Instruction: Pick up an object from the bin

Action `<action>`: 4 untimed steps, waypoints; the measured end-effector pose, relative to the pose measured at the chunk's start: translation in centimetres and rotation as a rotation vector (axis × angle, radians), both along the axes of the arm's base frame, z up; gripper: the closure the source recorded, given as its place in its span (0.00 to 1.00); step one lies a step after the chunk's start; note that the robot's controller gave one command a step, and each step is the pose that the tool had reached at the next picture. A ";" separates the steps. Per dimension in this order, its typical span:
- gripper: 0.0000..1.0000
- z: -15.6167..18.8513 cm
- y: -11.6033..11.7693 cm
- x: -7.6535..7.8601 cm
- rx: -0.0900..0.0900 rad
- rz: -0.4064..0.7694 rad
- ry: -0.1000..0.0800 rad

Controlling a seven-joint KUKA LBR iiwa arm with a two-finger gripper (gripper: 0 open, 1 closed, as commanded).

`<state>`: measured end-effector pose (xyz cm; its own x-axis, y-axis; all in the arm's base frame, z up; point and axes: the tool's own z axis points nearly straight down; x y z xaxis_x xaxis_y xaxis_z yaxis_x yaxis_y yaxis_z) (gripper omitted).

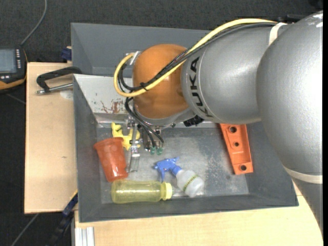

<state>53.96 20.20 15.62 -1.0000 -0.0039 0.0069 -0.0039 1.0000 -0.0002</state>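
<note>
Gripper (134, 158) low in the grey metal bin (84, 137), just beside a translucent orange plastic cup (110, 159).

I cannot tell from my feed whether it is open or closed. The cup lies just to its left on my screen, perhaps touching it. A small yellow plastic piece (118, 130) sits just behind the gripper, and a yellowish clear plastic bottle (141, 191) lies on its side in front. A small whitish spray bottle (166, 166) with a blue trigger nozzle (188, 182) lies near its right, and a flat orange bracket with holes (237, 148) well beyond.
</note>
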 end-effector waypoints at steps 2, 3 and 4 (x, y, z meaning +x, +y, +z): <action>0.00 -2.3 -3.4 -1.0 0.006 0.029 -0.010; 0.00 -5.6 -6.5 -3.6 0.000 0.078 -0.009; 0.00 -4.6 -9.5 -3.3 0.007 -0.007 -0.013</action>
